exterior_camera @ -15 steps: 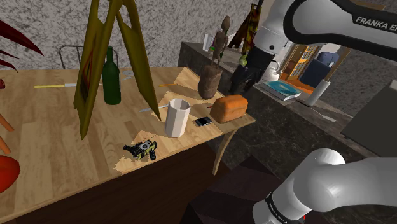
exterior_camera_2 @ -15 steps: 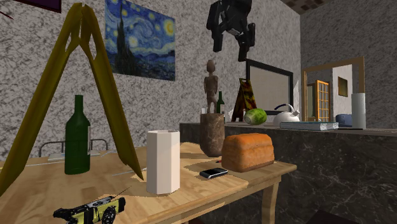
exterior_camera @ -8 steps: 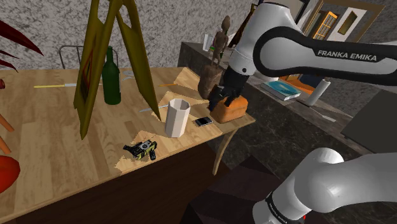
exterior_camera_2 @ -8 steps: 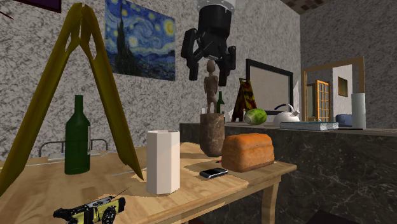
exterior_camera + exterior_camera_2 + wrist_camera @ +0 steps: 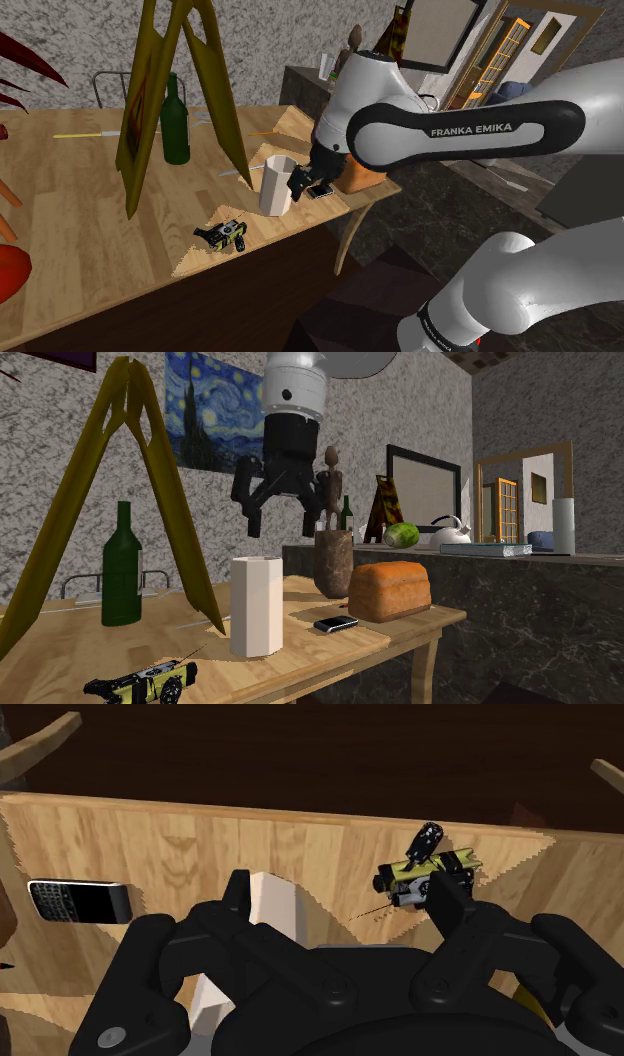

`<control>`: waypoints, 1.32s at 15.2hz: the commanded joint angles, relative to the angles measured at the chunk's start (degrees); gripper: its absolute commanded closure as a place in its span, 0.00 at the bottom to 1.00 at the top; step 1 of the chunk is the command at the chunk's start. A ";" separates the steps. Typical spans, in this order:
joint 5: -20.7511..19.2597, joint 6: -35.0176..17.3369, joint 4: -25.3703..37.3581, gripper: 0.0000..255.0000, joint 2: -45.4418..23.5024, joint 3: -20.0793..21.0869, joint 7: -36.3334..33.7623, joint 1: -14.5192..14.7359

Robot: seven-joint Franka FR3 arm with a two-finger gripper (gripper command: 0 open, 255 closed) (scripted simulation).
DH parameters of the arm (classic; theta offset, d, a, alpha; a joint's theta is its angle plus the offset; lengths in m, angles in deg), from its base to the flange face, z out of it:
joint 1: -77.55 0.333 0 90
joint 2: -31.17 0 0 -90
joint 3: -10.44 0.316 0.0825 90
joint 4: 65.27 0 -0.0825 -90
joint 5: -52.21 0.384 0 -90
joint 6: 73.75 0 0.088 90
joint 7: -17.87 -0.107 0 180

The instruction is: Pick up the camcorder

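Rough grey walls, one hung with a swirling blue night-sky painting (image 5: 220, 417), stand behind a pale wooden table (image 5: 80, 220) that abuts a dark stone counter. On the table are a tall yellow easel (image 5: 140, 100), a green bottle (image 5: 175, 120) beside it, a white cup (image 5: 276, 185), a black phone (image 5: 336, 623) and an orange-brown loaf of bread (image 5: 390, 590). The camcorder (image 5: 224, 236), a small black and yellow thing, lies flat on the wood close to the table's front edge. In the shoulder view it sits below and to the left of the cup, apart from it. The white arm bends across the table, and its black gripper (image 5: 305, 185) hangs in the air beside and above the cup's rim, touching nothing. Its fingers are spread wide with nothing between them. The second exterior view shows the gripper (image 5: 280, 517) pointing down, well above the cup (image 5: 257, 605), with the camcorder (image 5: 140, 683) far lower, at that view's bottom left. In the wrist view the camcorder (image 5: 425, 869) lies on the table just past the tip of one finger. It sits outside the gap of the gripper (image 5: 340, 904). The cup (image 5: 268, 904) shows right by the other finger, and the phone (image 5: 78, 901) lies farther off on that same side.
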 commanded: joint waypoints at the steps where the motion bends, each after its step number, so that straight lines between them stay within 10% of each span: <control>1: -0.83 -3.73 -0.10 0.00 -3.39 2.16 -2.23 -0.24; 11: -18.45 -18.94 5.28 0.00 -26.30 12.53 -22.06 -3.82; 16: -34.67 -21.47 11.88 0.00 -39.77 10.94 -36.26 -0.54; 20: -39.21 -23.12 13.12 0.00 -43.69 8.63 -40.01 1.63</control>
